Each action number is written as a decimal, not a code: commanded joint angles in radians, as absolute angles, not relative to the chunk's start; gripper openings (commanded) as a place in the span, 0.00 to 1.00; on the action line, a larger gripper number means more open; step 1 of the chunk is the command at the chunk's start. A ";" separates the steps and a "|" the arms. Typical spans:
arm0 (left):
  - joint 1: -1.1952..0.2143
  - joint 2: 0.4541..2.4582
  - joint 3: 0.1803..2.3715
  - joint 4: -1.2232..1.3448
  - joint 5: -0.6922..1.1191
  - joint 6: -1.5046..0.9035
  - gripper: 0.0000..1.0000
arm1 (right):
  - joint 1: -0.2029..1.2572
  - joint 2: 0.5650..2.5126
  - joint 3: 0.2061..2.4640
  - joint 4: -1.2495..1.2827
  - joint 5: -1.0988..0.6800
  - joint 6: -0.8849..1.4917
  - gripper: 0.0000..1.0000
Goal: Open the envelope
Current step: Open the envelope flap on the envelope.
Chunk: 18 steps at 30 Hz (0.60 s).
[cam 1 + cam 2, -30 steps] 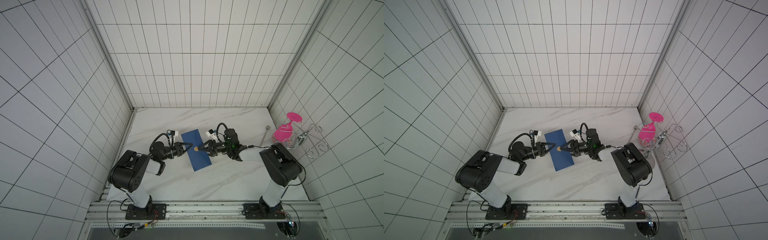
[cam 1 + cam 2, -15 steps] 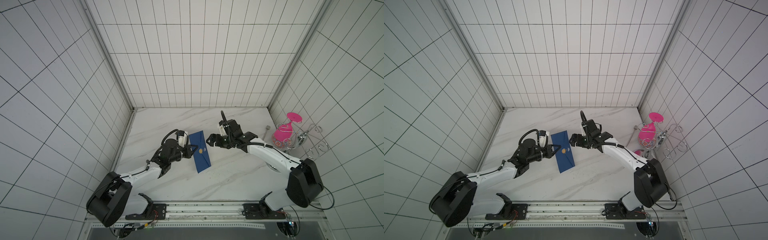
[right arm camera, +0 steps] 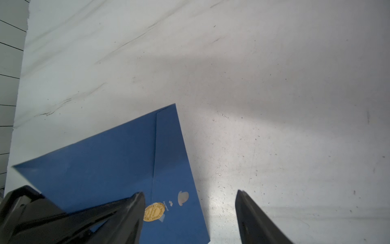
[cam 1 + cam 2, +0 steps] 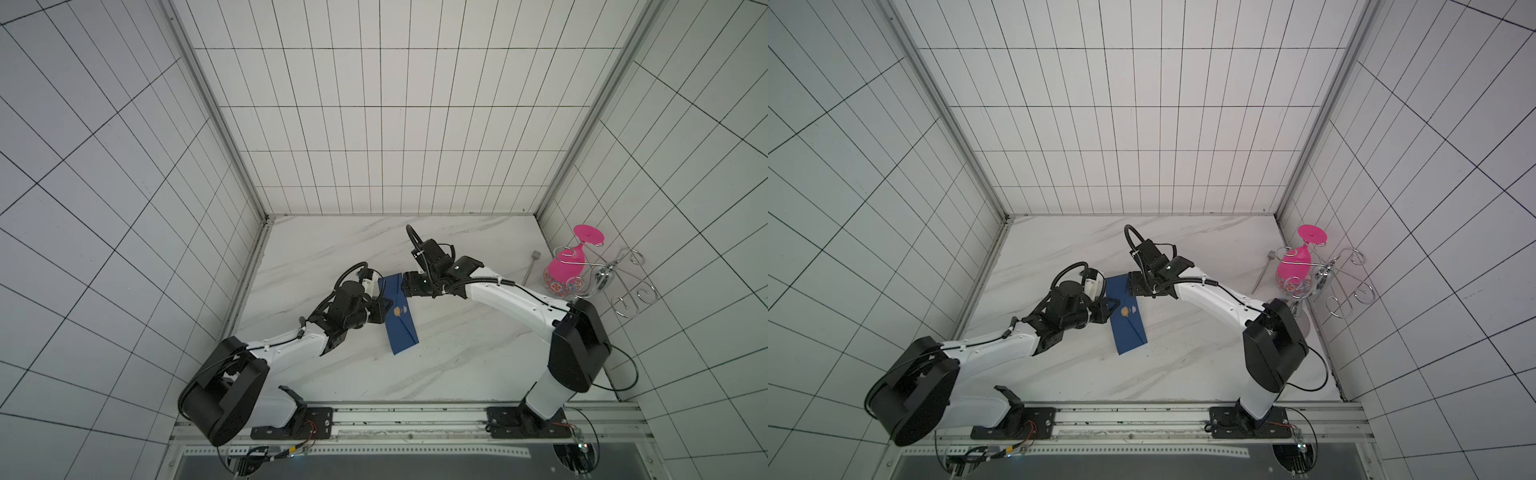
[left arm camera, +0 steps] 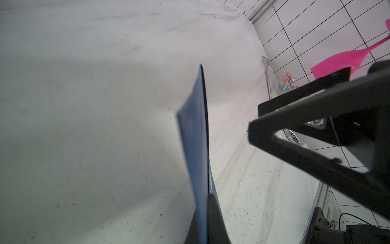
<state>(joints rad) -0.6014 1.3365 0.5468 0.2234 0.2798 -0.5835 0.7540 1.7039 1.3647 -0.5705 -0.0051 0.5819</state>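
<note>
The envelope [image 4: 400, 316] is held up over mid-table [image 4: 457, 353], its long side running near to far. The left gripper [image 5: 205, 202] is clamped on its left long edge. The right gripper [image 3: 190, 194] stands at its far end with jaws apart (gold seal [image 3: 153, 212] between them), gripping nothing.

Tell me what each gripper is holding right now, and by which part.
The left gripper pinches the envelope by its long edge, near the gold seal. The right gripper holds nothing; its jaws stand open at the envelope's far end.
</note>
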 commanded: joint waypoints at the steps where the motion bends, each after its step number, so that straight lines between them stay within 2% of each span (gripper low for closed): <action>1: -0.605 1.285 0.525 0.278 0.290 -0.577 0.00 | 0.778 1.735 1.446 -0.609 0.052 0.602 0.70; 18: -0.603 1.147 0.471 0.290 0.235 -0.578 0.00 | 0.862 1.811 1.635 -0.704 0.127 0.575 0.71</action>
<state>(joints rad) -0.6014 1.1687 0.4816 0.2710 0.2424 -0.5896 0.8471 1.7683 1.5555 -0.6502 0.0860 0.5838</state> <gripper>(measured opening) 0.044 0.708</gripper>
